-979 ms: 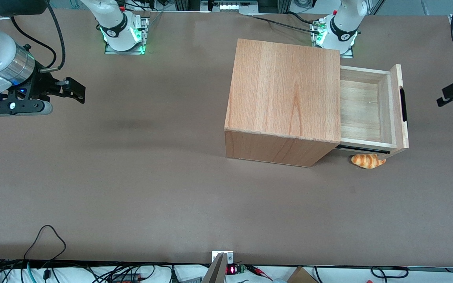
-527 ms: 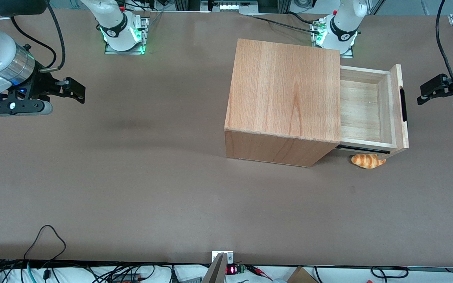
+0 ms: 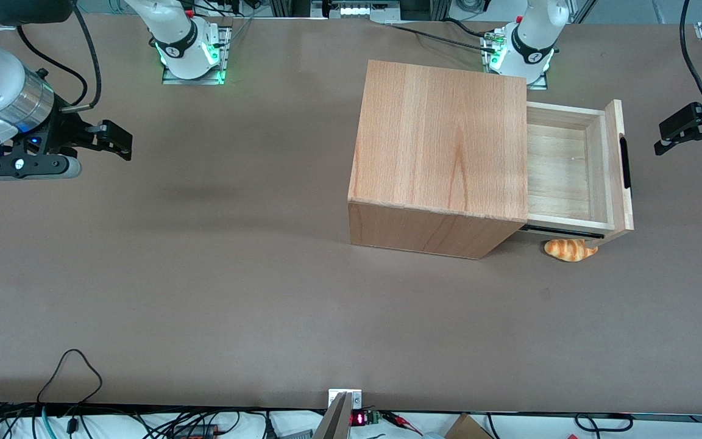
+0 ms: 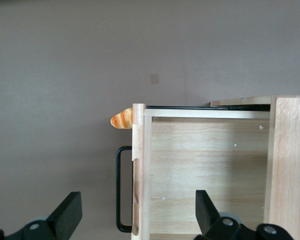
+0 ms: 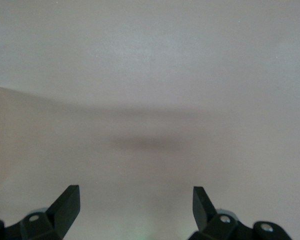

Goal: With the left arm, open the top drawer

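The top drawer (image 3: 564,164) stands pulled out of the wooden cabinet (image 3: 442,140), its pale inside bare. Its black bar handle (image 3: 625,161) is on the front panel, toward the working arm's end of the table. My left arm's gripper (image 3: 689,137) hangs in the air in front of that panel, apart from the handle, open and holding nothing. The left wrist view looks down on the drawer (image 4: 205,165) and the handle (image 4: 119,190), with the gripper (image 4: 137,210) spread wide and one black finger (image 4: 70,207) touching nothing.
A small orange croissant (image 3: 570,249) lies on the brown table (image 3: 235,274) under the drawer's corner nearest the front camera; it also shows in the left wrist view as the croissant (image 4: 121,120). Cables run along the table edges.
The gripper came in toward the drawer's front, then drew back slightly and shifted farther from the front camera. The drawer and croissant have not moved.
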Controlling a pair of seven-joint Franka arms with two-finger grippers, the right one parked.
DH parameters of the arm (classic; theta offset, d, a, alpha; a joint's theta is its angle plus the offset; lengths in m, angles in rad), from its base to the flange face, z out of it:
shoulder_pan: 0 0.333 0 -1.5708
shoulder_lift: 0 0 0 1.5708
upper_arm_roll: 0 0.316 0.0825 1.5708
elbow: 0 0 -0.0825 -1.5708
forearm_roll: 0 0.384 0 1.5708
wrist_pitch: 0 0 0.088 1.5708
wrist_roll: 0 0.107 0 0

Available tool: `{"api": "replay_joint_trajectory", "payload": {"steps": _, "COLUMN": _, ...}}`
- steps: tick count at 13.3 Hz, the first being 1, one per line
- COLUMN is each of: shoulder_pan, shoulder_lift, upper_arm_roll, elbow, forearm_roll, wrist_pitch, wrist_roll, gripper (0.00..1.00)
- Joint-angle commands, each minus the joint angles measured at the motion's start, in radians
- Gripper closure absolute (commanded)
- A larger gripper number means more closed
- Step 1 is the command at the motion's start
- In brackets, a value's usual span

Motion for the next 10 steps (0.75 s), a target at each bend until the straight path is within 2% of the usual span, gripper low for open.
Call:
{"api": "replay_joint_trajectory", "payload": {"steps": 1, "shoulder_pan": 0.012, "shoulder_lift": -0.02, "upper_arm_roll": -0.036, "elbow": -0.007, "forearm_roll": 0.029, "wrist_pitch": -0.014, "wrist_roll": -0.04, "gripper": 0.0}}
{"api": "replay_joint_trajectory", "payload": {"steps": 10, "shoulder_pan": 0.021, "shoulder_lift": 0.003, "upper_arm_roll": -0.028, "elbow": 0.036, "forearm_roll": 0.028, "wrist_pitch": -0.014, "wrist_roll": -0.04, "gripper": 0.0}}
